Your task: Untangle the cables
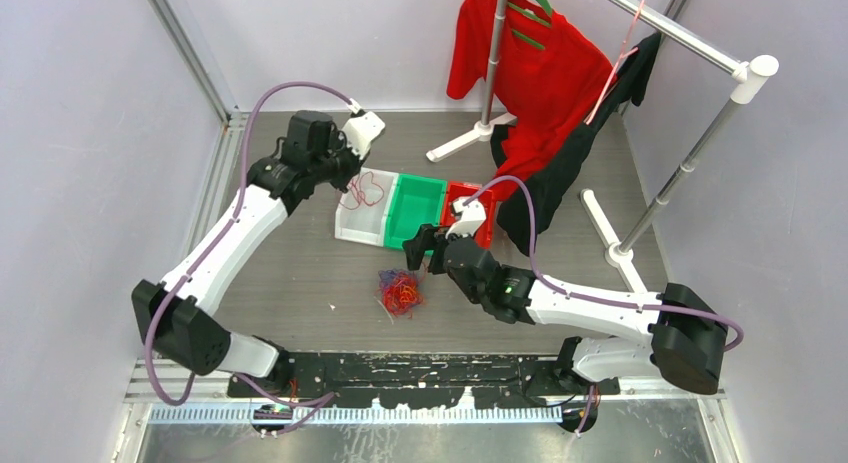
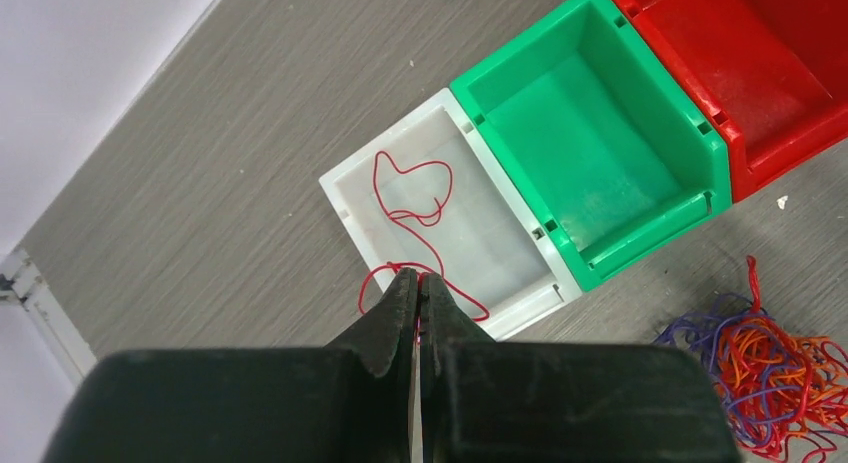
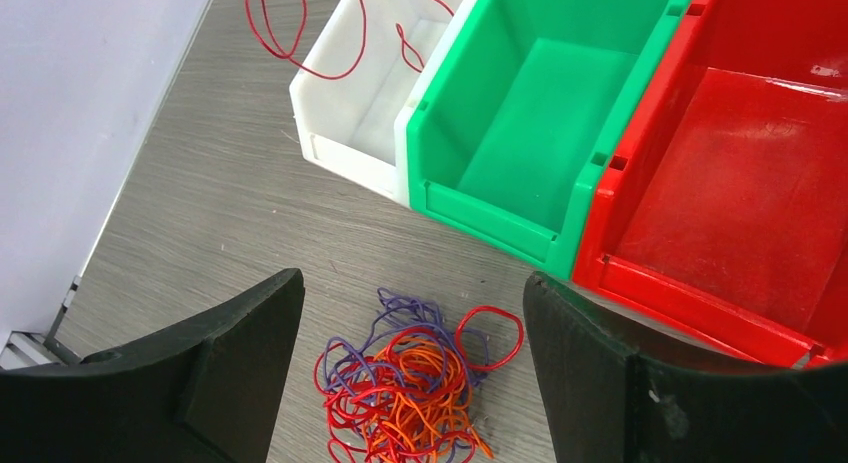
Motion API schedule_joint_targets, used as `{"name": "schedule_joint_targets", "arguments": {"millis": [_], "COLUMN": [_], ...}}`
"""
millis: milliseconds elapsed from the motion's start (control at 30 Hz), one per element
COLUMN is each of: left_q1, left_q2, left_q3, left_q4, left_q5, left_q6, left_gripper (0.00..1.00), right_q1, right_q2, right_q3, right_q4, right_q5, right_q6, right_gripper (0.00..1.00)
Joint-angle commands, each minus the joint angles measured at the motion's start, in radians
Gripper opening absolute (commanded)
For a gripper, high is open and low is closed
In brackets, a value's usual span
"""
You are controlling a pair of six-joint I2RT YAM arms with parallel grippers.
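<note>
Grey table [image 1: 300,273], walled on three sides. At the far right a clothes rack [image 1: 690,43] carries a red garment [image 1: 520,73] and a black garment [image 1: 570,163]. Both look unrelated to the job.

Three open bins stand side by side, touching, at mid-table.
- White bin [image 2: 345,198]: holds part of one red cable [image 2: 376,178].
- Green bin [image 2: 700,183]: nothing in it.
- Red bin [image 2: 760,153]: nothing visible in the part shown.

My guess is the bins are there to take strands as they are freed, set near the work so either arm can reach them.

The tangle of cables [image 3: 405,383] lies on the table just in front of the bins. It is red, orange and purple loops knotted together, touching no bin.

Right gripper [image 3: 412,293]: jaws spread wide, holding nothing, hovering just behind the tangle by the green bin's front edge. It is probably poised to pick the next strand.

Left gripper [image 2: 418,283]: jaws pressed together, pinching the single red cable over the white bin's far-left corner. The cable runs from the jaws into the bin, with one loop hanging outside the rim. It reads as a delivery in hand: one strand is freed and the release is not yet made.
</note>
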Motion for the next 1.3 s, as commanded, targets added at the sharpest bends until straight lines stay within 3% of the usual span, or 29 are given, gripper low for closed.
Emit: {"name": "schedule_joint_targets", "arguments": {"millis": [0, 367, 800, 1000, 1067, 1167, 1267], "left_q1": [-0.001, -0.003, 0.000, 0.014, 0.015, 0.016, 0.026], "left_q2": [0.092, 0.284, 0.431, 0.469, 0.472, 0.480, 0.479], "left_q3": [0.102, 0.174, 0.039, -0.002, 0.001, 0.073, 0.180], "left_q4": [-0.046, 0.008, 0.256, 0.282, 0.262, 0.137, -0.008], "left_q5": [0.008, 0.054, -0.016, -0.045, -0.047, -0.026, -0.005], "left_q6": [-0.050, -0.098, 0.081, 0.084, 0.092, 0.105, 0.083], "left_gripper": [0.00, 0.00, 0.00, 0.00, 0.08, 0.39, 0.51], "right_q1": [-0.004, -0.039, -0.102, -0.117, -0.118, -0.118, -0.118], "right_q2": [-0.008, -0.015, 0.019, 0.006, 0.004, 0.000, -0.008], "right_q3": [0.003, -0.023, -0.031, -0.035, -0.033, -0.027, -0.022], "right_q4": [0.027, 0.047, 0.065, 0.055, 0.049, 0.034, 0.021], "right_q5": [0.044, 0.056, -0.016, -0.027, -0.035, -0.047, -0.054], "right_q6": [0.019, 0.036, 0.069, 0.076, 0.075, 0.076, 0.072], "right_gripper": [0.85, 0.84, 0.80, 0.80, 0.80, 0.81, 0.81]}}
